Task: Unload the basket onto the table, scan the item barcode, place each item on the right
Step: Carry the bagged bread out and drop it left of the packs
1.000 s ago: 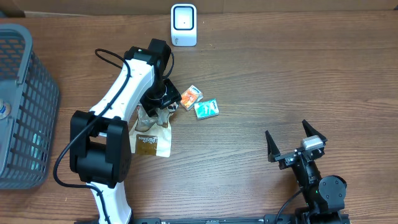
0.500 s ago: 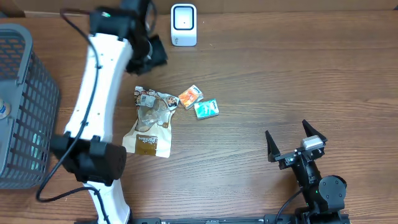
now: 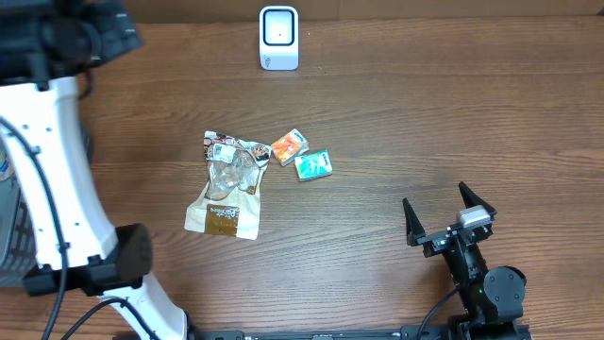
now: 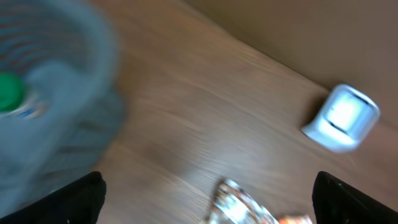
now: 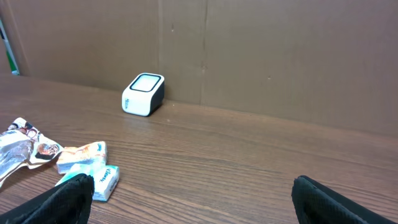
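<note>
Surface materials, tabletop lot
Table (image 3: 406, 123): brown wood grain, smooth, low sheen. Barcode scanner (image 3: 278, 38): white plastic, glossy face. Snack bag (image 3: 229, 184): crinkled shiny film. Orange packet (image 3: 290, 146), teal packet (image 3: 312, 164): glossy wrap.

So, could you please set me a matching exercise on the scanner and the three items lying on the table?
Things:
1. scanner
2. snack bag
3. orange packet
4. teal packet

Descriptions:
A. crumpled, brown at one end
B. white, at the far edge of the table
C. closest to the right gripper
D. between the bag and the teal packet

Pairs: 1-B, 2-A, 3-D, 4-C
</note>
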